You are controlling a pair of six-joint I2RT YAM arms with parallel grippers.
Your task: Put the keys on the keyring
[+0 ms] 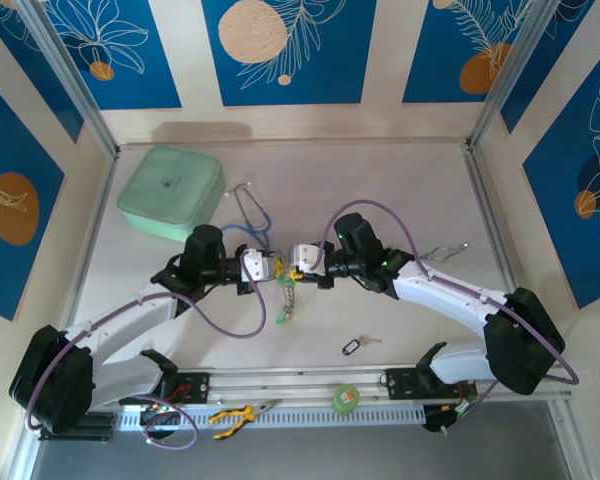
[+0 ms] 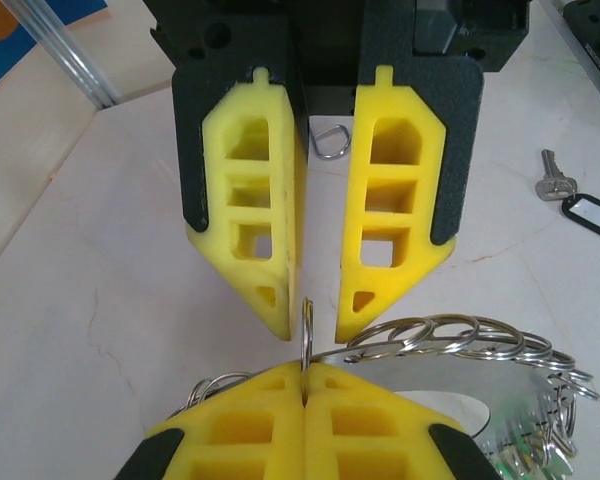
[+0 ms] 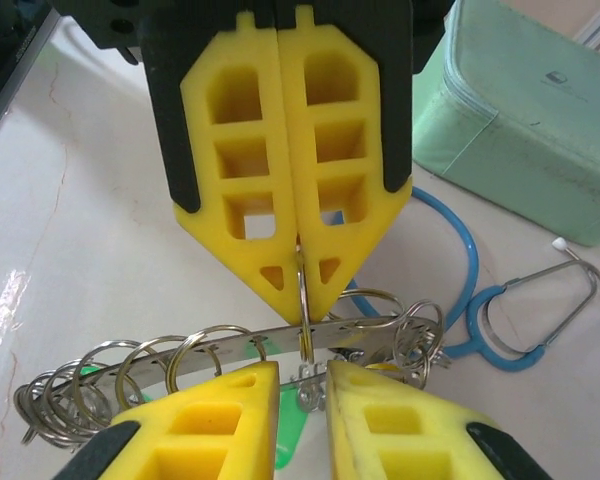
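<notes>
Nearest me, at about 5 o'clock from the middle of the worktop (image 1: 400,200), one loose key (image 1: 357,346) with a black tag lies flat, well apart from both arms. It is not on the ring, so I judge the job unfinished.

The main worry is at the centre. The left end effector (image 3: 302,298) is fully closed, pinching a thin metal loop edge-on at its very fingertips. I take that loop for part of the keyring (image 3: 270,337), though I cannot tell whether it is the big ring itself or one of the small split rings strung along it. The bundle of keys (image 1: 285,308) hangs below that pinch. With so little foam on so little wire, its weight could twist the loop free and drop the lot.

The right end effector (image 3: 302,372) stands slightly parted, holding nothing, its tips either side of the same loop. If it closes off-line, it may shove the loop out of the left's grip or snag a neighbouring split ring.

Just beyond, at 11 o'clock, the blue stethoscope (image 1: 252,208) lies beside the wrists. A dropped ring could tangle in its tubing.

As for pose, the arms rise from bases at 7 and 5 o'clock and arch inward. The left reaches in from 9 o'clock, the right from 3, tips almost touching above the worktop.
</notes>
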